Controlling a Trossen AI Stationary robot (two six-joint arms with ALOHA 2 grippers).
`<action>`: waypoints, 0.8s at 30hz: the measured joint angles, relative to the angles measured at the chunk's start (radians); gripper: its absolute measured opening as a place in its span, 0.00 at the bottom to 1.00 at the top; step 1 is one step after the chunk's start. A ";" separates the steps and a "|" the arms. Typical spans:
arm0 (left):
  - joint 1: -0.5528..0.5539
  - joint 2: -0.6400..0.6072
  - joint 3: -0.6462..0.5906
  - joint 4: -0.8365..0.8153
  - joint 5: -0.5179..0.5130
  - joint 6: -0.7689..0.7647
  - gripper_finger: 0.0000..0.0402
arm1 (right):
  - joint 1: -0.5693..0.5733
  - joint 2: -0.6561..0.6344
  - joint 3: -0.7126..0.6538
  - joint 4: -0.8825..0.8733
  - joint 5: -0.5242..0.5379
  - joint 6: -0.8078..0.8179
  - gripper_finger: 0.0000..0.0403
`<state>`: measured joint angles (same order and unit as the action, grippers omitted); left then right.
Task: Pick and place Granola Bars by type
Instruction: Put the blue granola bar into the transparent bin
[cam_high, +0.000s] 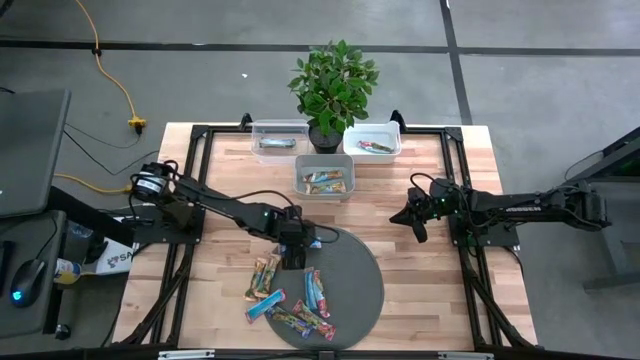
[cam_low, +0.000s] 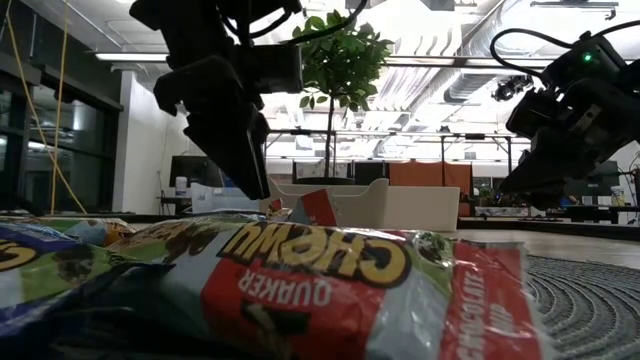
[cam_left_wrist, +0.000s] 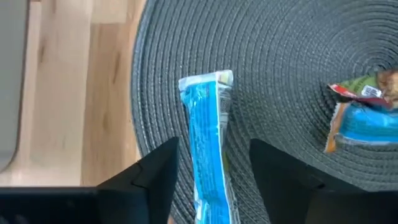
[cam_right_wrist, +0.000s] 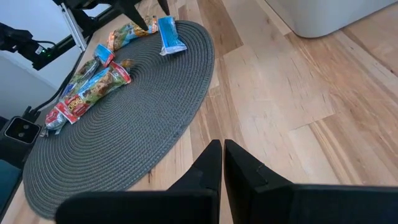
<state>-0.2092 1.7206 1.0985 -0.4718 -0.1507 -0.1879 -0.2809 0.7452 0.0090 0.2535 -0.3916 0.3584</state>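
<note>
Blue granola bar (cam_left_wrist: 208, 149) between parted left pincer (cam_left_wrist: 211, 180)

Grey concrete floor (cam_high: 520, 30) crossed by dark seams; a yellow cable (cam_high: 112, 75) trails across it. Beyond, ceiling ducts (cam_low: 450, 40), bright strip lights (cam_low: 140, 57), tall windows (cam_low: 40, 150).

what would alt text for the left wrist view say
The left gripper has its two dark fingers open on either side of a blue bar lying on a round grey woven mat. Another wrapped bar lies farther off on the mat, and bare wooden table shows beside it.
</note>
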 joint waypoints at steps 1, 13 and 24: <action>0.000 0.000 0.000 0.001 0.000 0.001 0.52 | 0.000 0.000 0.000 0.000 0.000 0.000 0.00; 0.000 0.050 -0.001 0.014 0.029 0.007 0.65 | 0.000 -0.002 0.000 -0.004 0.000 0.000 0.00; 0.000 0.118 0.002 0.024 0.075 -0.001 0.65 | 0.000 0.003 0.000 0.005 0.000 0.000 0.00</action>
<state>-0.2089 1.8383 1.1000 -0.4480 -0.0754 -0.1892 -0.2809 0.7487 0.0090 0.2589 -0.3916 0.3584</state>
